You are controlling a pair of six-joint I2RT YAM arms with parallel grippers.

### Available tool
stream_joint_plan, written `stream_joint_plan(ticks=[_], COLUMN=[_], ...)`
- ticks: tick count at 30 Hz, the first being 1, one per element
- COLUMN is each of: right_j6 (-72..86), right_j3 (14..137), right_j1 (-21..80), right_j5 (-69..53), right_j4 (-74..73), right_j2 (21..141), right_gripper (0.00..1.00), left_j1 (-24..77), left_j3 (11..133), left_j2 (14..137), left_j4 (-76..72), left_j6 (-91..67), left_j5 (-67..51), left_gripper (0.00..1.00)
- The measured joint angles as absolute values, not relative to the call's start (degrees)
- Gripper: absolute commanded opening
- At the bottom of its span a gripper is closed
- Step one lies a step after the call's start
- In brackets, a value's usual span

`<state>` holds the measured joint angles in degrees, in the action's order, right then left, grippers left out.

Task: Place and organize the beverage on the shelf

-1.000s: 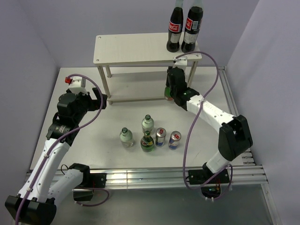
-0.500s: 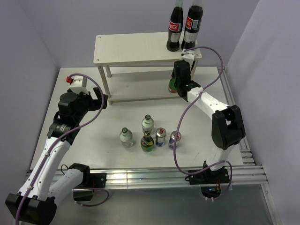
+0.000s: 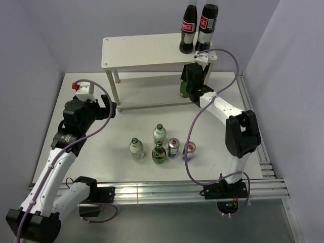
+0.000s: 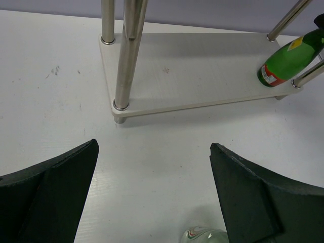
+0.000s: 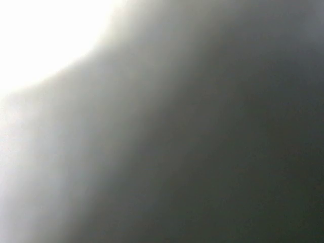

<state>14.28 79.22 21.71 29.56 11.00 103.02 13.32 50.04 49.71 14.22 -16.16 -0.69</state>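
Right tool [image 3: 186,87]: reaches in under the top board [image 3: 142,50] at the right end of the shelf [image 3: 115,90]. You cannot tell how wide its jaws stand, because its own wrist view is a grey blur and the overhead view hides them. Beside it, 1 dark green bottle [image 4: 286,63] stands on the lower board [image 4: 192,76], close to the right front leg [image 4: 306,75]. Left tool [image 4: 153,148]: wide and empty above the surface [image 4: 50,101]. 5 more drinks [image 3: 159,153] wait in a cluster nearer the arms.

Likely risks: if you withdraw before the bottle sits flat, it may tip. A jaw that catches could drag it off the board's edge. A knock to the shelf could rock the 2 cola bottles [image 3: 188,30] above.
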Motion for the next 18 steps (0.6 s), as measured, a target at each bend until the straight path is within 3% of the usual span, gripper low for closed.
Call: stream_joint_plan(ticks=[2,10,13,15,18], right_j6=[13.5,12.9,12.9,12.9,12.4], right_j3=[79.6,79.7,79.7,79.2,77.5], right_j1=[21.9,22.2,22.4,23.0,24.7], right_j5=[30.1,31.2,31.4,31.0,29.4], right_j4=[11.0,11.0,11.0,11.4,11.3], right_j2=[103.5,103.6,103.6,103.3,102.1], right_gripper=[0.75,0.78,0.84,1.00,1.00], left_j1=[13.3,13.3,13.3,13.3,13.3], left_j3=[50.0,50.0,50.0,50.0,50.0], left_j2=[49.7,49.7,49.7,49.7,49.7], left_j4=[14.2,14.2,14.2,14.2,14.2], left_j6=[-16.2,-16.1,-16.1,-16.1,-16.1], left_j5=[-0.7,-0.7,-0.7,-0.7,-0.7], left_gripper=[0.98,0.99,0.99,0.98,0.99])
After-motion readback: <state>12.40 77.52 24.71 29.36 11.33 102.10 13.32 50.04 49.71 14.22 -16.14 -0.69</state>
